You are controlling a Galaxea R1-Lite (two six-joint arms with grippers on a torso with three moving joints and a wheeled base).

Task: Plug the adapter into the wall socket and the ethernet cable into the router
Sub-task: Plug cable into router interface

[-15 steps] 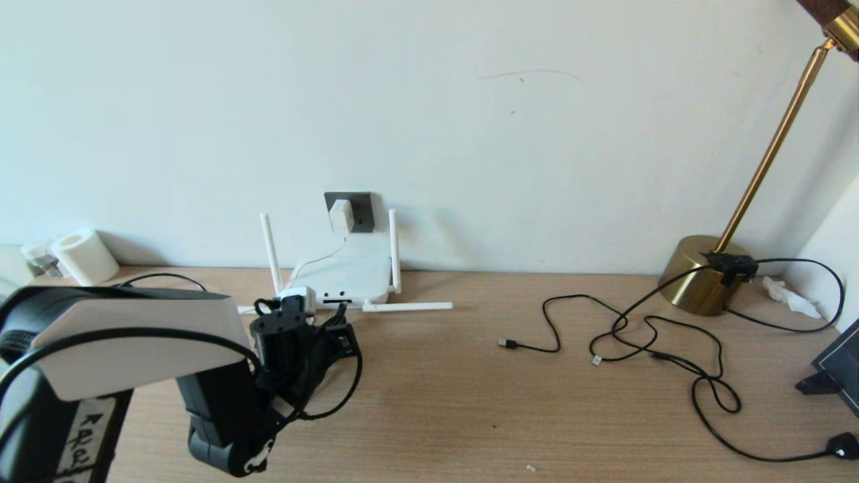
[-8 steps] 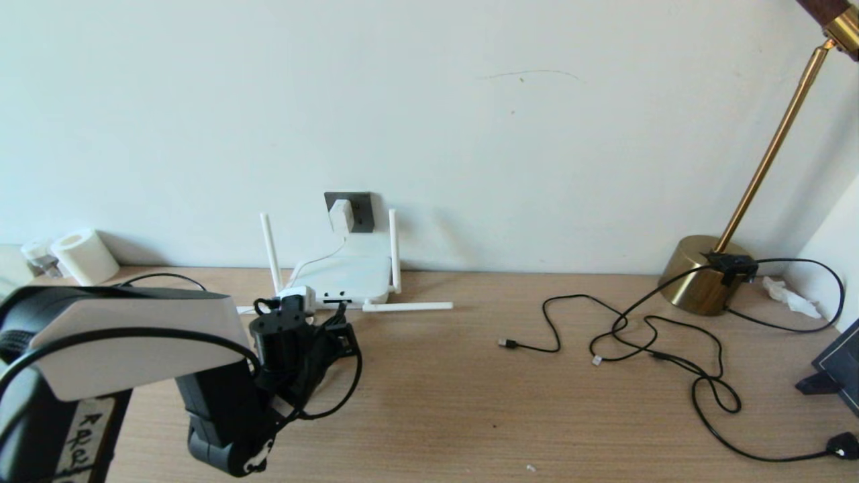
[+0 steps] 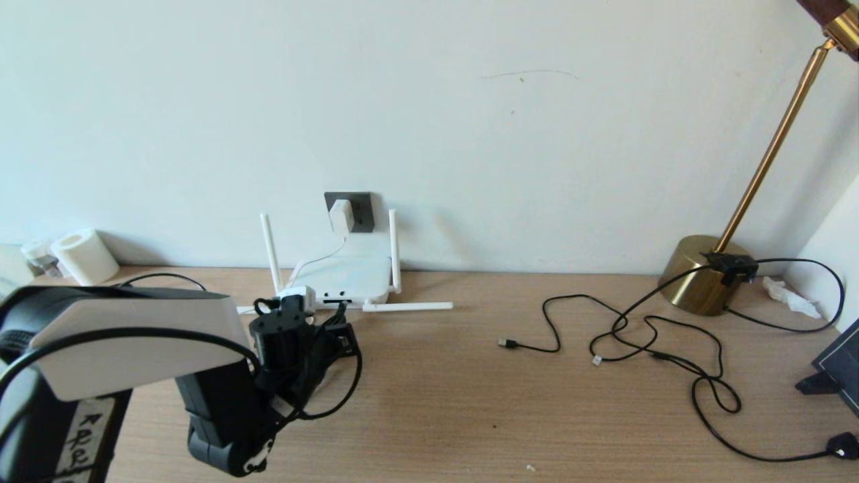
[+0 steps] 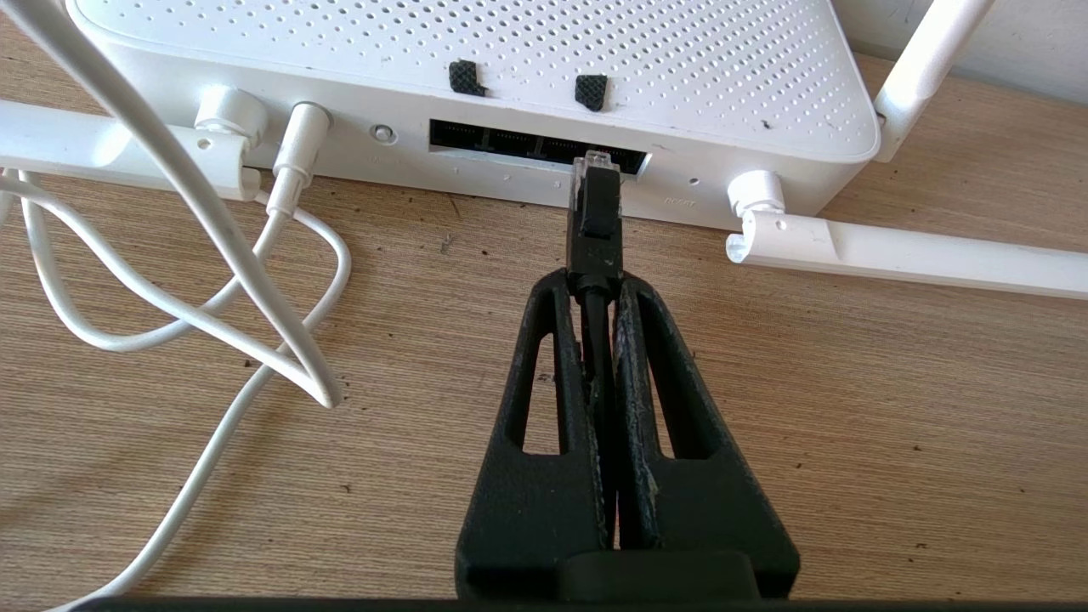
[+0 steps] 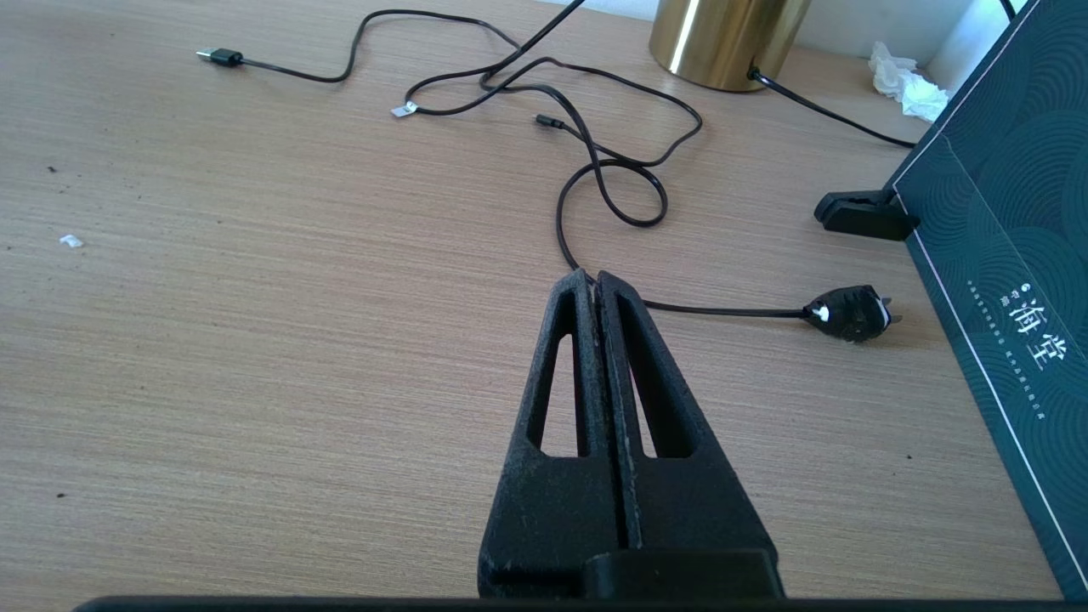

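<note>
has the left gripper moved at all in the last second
No. In the head view the left gripper sits in the same spot just in front of the router, shut on the ethernet cable at the port.

The ethernet cable [image 4: 595, 223] runs hidden between the left gripper's [image 4: 595, 285] fingers. Behind its clear tip, the router's [image 4: 476, 59] port interior stays too dark to read.

nothing has shifted between the earlier moments and now: the left hand [image 4: 595, 285] and the ethernet cable [image 4: 595, 212] at the router [image 4: 476, 76] show no movement, nor does anything else in sight.
</note>
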